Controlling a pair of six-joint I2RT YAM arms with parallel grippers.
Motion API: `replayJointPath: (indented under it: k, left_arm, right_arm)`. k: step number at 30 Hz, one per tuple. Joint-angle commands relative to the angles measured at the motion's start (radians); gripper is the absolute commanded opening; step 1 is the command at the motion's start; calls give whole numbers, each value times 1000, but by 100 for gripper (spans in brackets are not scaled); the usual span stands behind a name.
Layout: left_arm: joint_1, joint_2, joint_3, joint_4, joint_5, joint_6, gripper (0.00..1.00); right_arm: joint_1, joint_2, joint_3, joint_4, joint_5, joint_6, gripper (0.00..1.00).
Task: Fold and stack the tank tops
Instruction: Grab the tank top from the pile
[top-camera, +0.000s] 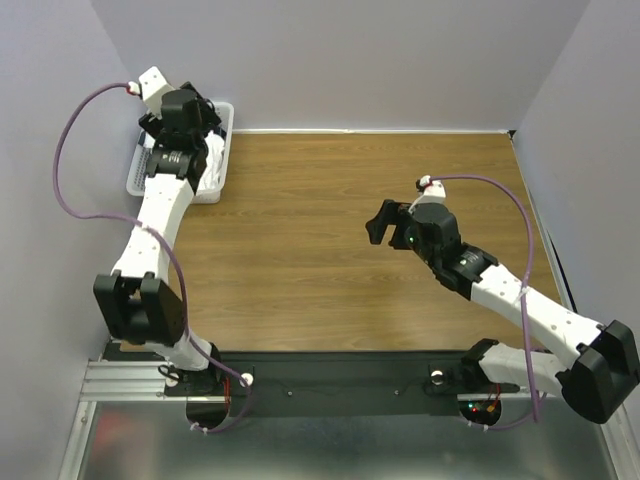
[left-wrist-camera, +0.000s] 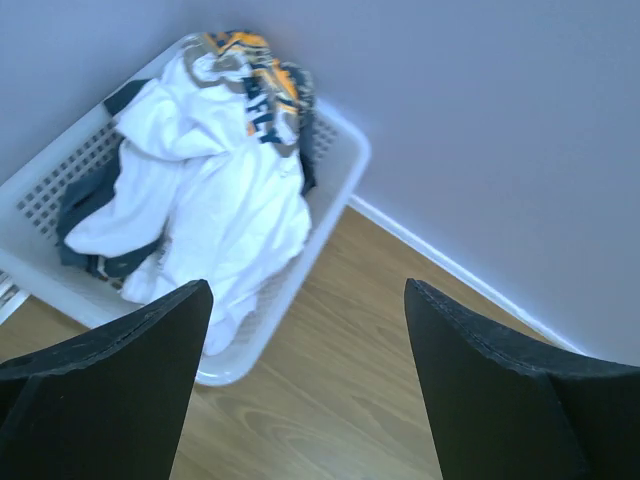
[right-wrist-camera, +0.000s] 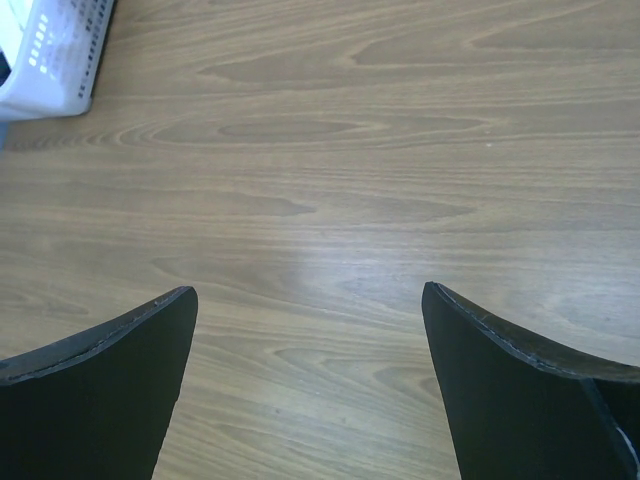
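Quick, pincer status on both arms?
Left pincer: open, holding nothing, above the basket of tank tops.
Right pincer: open, holding nothing, over the table.

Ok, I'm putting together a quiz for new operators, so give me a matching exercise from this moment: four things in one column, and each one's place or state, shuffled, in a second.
Things
1. white plastic mesh basket
2. crumpled white tank tops
3. left black two-finger gripper
4. right black two-finger gripper

Places or states
A. open above the bare middle of the wooden table
B. heaped inside the basket
C. at the table's far left corner
D. open, up close to the basket

Pairs: 1-C, 2-B, 3-D, 4-A
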Motion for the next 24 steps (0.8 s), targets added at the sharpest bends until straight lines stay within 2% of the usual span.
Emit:
replayJointPath:
  k: [1,5,6,10,14,16,20,24]
  left_arm:
    - [112,150,133,-2,-22,-85,83]
    - [135,441,329,-68,-111,-71,79]
    - [141,484,405,-95,-120,-76,76]
    - [142,642,510,-85,-136,-73,75]
    - [185,789,636,-141,-143,-77,74]
    - [190,820,685,-160,-139,-80,72]
    - [202,834,665,-125,-131,-80,66]
    - [215,841,661,-106,-97,-79,47]
  right_arm:
    - [0,24,63,14,-81,-6,100]
    - [-1,41,66,14,-108,-6,100]
    - [0,50,65,16,-106,-6,100]
    - [-1,68,60,16,-104,-8,100]
    - [-1,88,57,16,-89,-6,100]
    - [-1,99,55,16,-82,-8,100]
    - [-1,125,54,17,-74,-11,100]
    - [-1,131,51,16,-88,-3,100]
